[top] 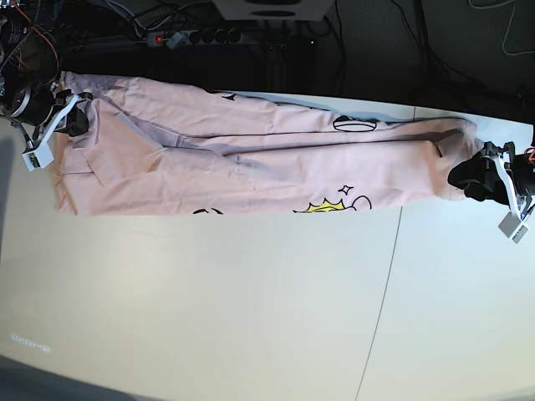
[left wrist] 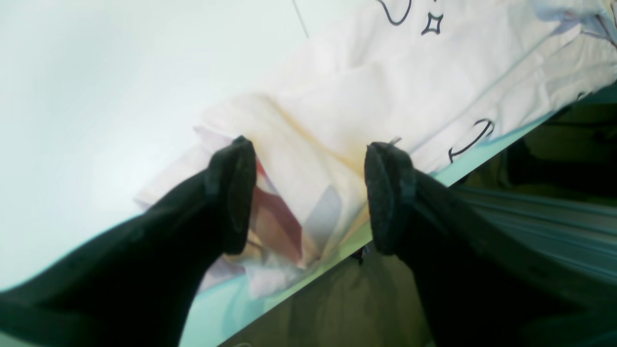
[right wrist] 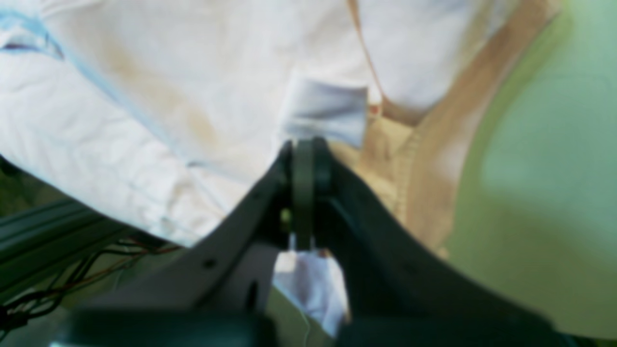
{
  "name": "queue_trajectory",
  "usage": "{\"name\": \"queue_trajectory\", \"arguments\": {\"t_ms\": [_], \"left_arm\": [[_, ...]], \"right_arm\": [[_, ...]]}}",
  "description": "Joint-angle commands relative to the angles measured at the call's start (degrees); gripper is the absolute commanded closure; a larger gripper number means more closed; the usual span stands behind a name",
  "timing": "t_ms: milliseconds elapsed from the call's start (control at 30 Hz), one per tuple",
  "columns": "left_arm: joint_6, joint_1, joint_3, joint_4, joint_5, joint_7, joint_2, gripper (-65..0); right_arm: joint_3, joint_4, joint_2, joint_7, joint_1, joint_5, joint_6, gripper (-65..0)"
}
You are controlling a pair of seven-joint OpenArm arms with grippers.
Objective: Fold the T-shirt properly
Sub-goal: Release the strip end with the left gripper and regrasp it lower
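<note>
The pale pink T-shirt [top: 251,159] lies stretched in a long band across the back of the table, with black print showing along its near edge. My left gripper [left wrist: 313,193] is open at the shirt's right end [top: 466,177], its two fingers either side of a bunched fabric corner [left wrist: 308,144] at the table's edge. My right gripper [right wrist: 303,164] is at the shirt's left end [top: 73,117]. Its fingers are pressed together with shirt fabric running between them, just below the white label patch [right wrist: 328,113].
The white table [top: 251,317] has a seam line [top: 384,284] running front to back. A power strip and cables [top: 192,38] lie behind the table's far edge. The shirt's ends sit close to the table's edges.
</note>
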Motion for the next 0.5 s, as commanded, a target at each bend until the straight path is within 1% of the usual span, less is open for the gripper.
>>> {"name": "queue_trajectory", "arguments": {"t_ms": [0,133,200,367,467], "left_arm": [[-1.02,-0.59,-0.70,0.52,0.28,-0.61,-1.81,-39.1],[-1.02,-0.63,-0.72,-1.44,6.67,-3.28,-2.78,-39.1],[-1.02,-0.61,-0.90,-3.61,7.91,-3.65,-2.93,-39.1],[-1.02,-0.63,-1.05,-10.67,5.88,-3.13,-2.93,-39.1],[-1.02,-0.63,-1.05,-13.86,1.29,-1.03,-3.67,-39.2]], "right_arm": [[0.70,0.70,1.25,0.92,0.15,0.87,3.50,0.0],[0.70,0.70,1.25,0.85,0.98,0.85,3.50,0.0],[0.70,0.70,1.25,0.90,1.38,0.90,3.50,0.0],[0.70,0.70,1.22,0.52,2.58,1.01,3.50,0.0],[0.70,0.70,1.25,-0.02,2.97,1.09,3.50,0.0]]}}
